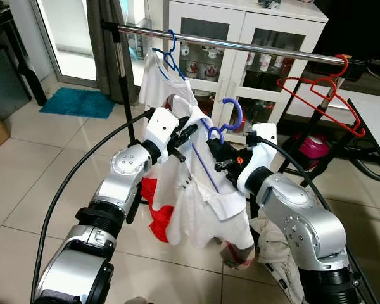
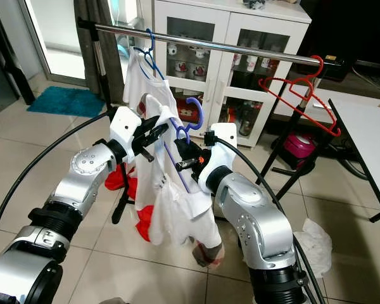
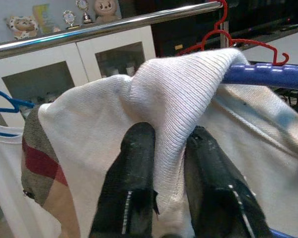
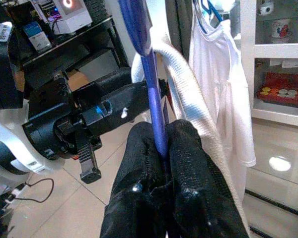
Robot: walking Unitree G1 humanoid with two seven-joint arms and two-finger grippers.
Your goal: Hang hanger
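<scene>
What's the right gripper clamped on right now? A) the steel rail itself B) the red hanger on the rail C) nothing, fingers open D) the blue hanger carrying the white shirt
D. In the right wrist view the right gripper has its two black fingers closed on the blue hanger, with the white shirt draped over it; the red hanger hangs untouched on the steel rail.

We see a steel rail [image 1: 253,47] carrying a blue hanger [image 1: 171,60] with a white shirt [image 1: 161,85] and a bare red hanger [image 1: 323,95].
</scene>
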